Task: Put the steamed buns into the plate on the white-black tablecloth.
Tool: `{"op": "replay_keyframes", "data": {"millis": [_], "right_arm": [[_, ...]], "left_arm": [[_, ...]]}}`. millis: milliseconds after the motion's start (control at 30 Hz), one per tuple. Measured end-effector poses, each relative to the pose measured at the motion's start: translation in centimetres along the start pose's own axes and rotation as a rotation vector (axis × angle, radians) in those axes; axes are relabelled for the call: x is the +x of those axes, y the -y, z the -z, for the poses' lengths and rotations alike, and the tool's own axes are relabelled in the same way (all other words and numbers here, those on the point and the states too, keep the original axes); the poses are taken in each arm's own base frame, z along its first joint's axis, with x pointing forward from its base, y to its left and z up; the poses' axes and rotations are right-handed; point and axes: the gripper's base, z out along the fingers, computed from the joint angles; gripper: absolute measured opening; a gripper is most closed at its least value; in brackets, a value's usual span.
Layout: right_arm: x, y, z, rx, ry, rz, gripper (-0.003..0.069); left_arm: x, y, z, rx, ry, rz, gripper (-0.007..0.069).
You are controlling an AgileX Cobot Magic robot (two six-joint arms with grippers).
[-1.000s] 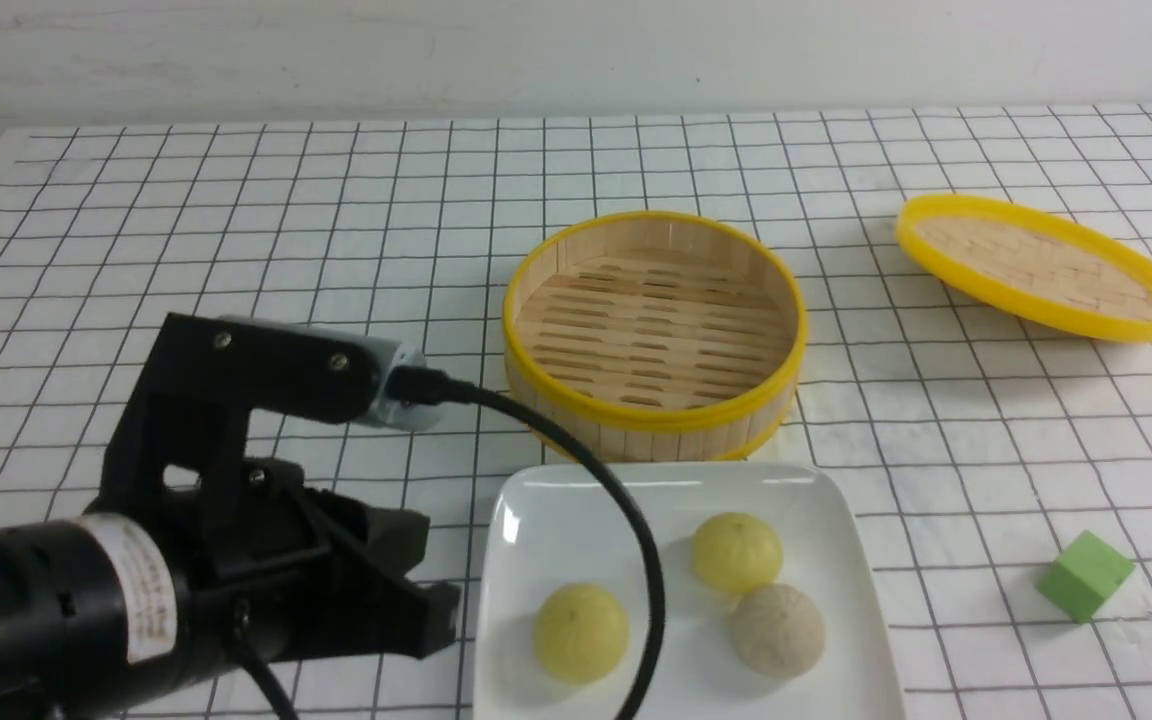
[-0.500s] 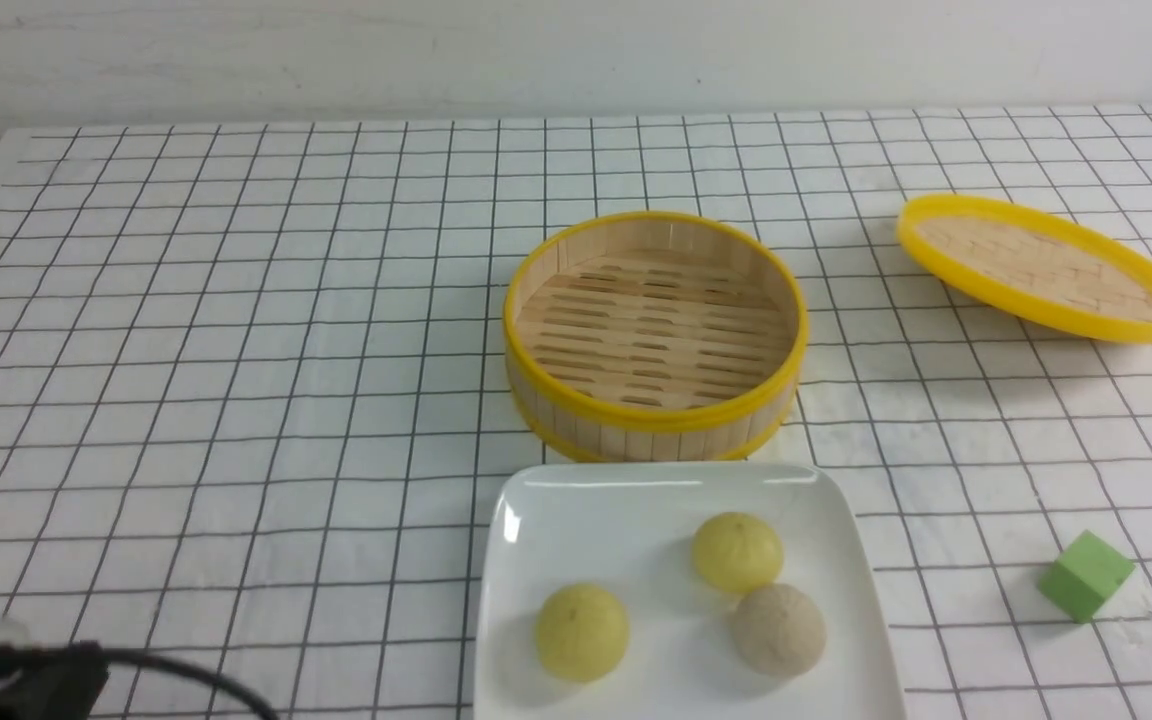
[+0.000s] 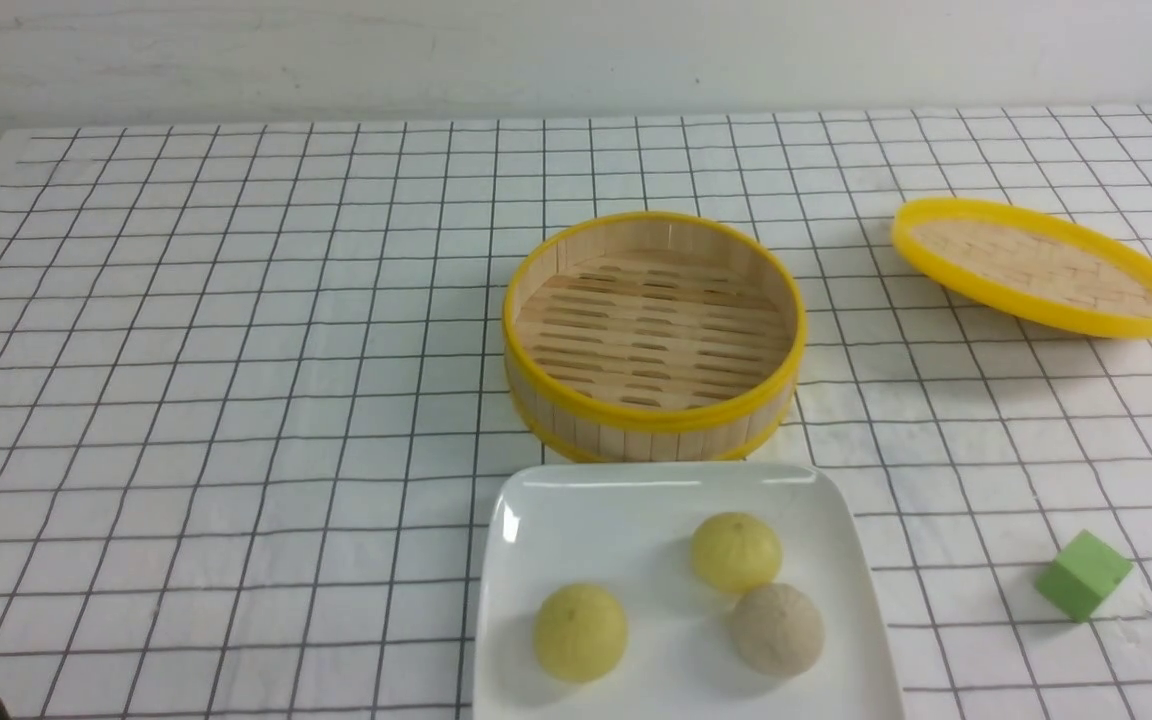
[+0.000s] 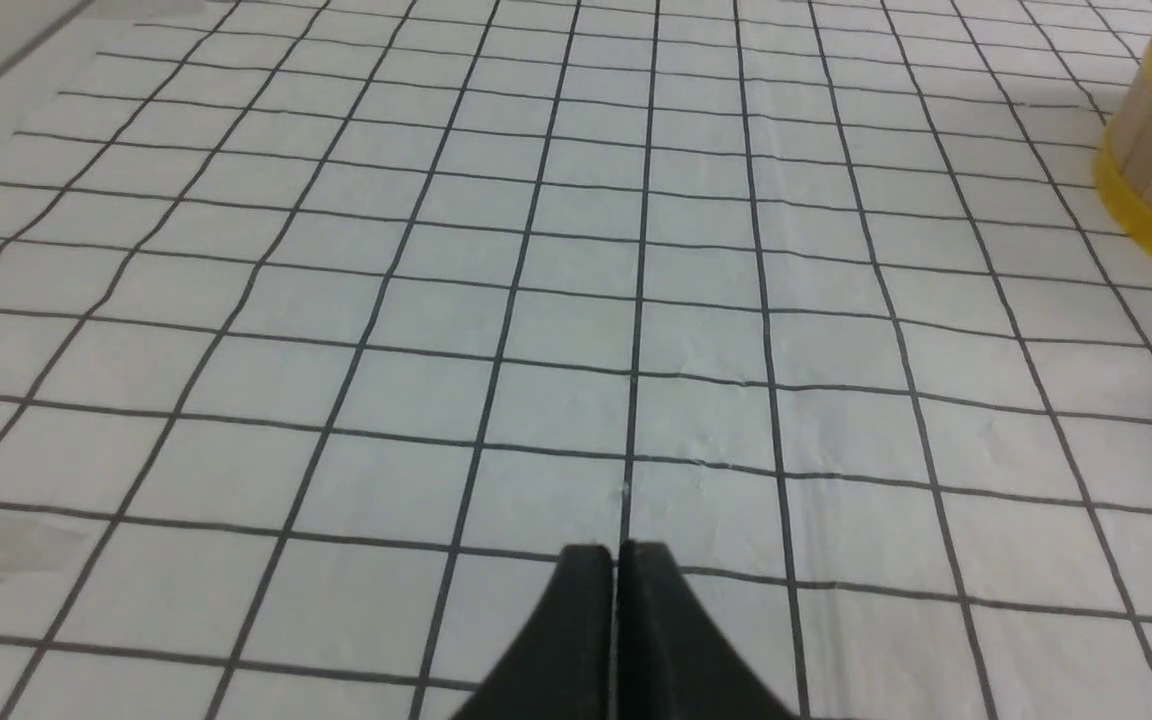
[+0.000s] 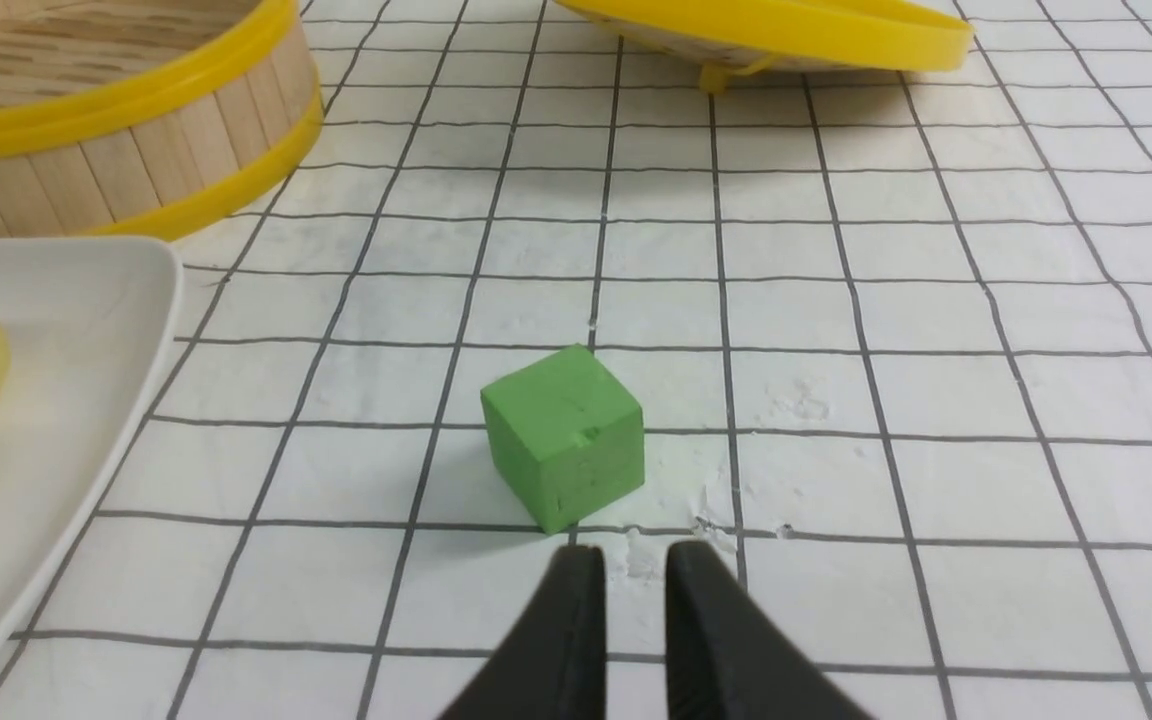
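Buns [image 3: 736,551] are being held by the plate [image 3: 536,520], all three of them: two pale yellow and one beige-grey, with the beige-grey one touching or just beside the farther-right yellow one. The plate is lying on the white-black tablecloth [image 3: 236,400], just in front of the steamer basket [image 3: 654,420], which is showing bare slats only. The placing step is therefore being judged as finished; nothing further is being called for beyond keeping both arms clear of the plate.

The left gripper [image 4: 618,560] is being seen with its tips pressed together over bare cloth, holding nothing. The right gripper [image 5: 630,570] is being seen with a narrow gap between its tips, empty, just short of the green cube [image 5: 564,435]. Open cloth is being left on the robot's left, while the lid [image 3: 1041,265] is lying well apart on the far right.
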Motion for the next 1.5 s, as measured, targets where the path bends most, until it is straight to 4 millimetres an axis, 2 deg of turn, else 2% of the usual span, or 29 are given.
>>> {"op": "replay_keyframes", "data": {"millis": [1500], "right_arm": [[0.00, 0.00, 0.00, 0.000, 0.000, 0.002, 0.0161]], "left_arm": [[0.01, -0.08, 0.01, -0.009, -0.004, -0.015, 0.0078]]}}
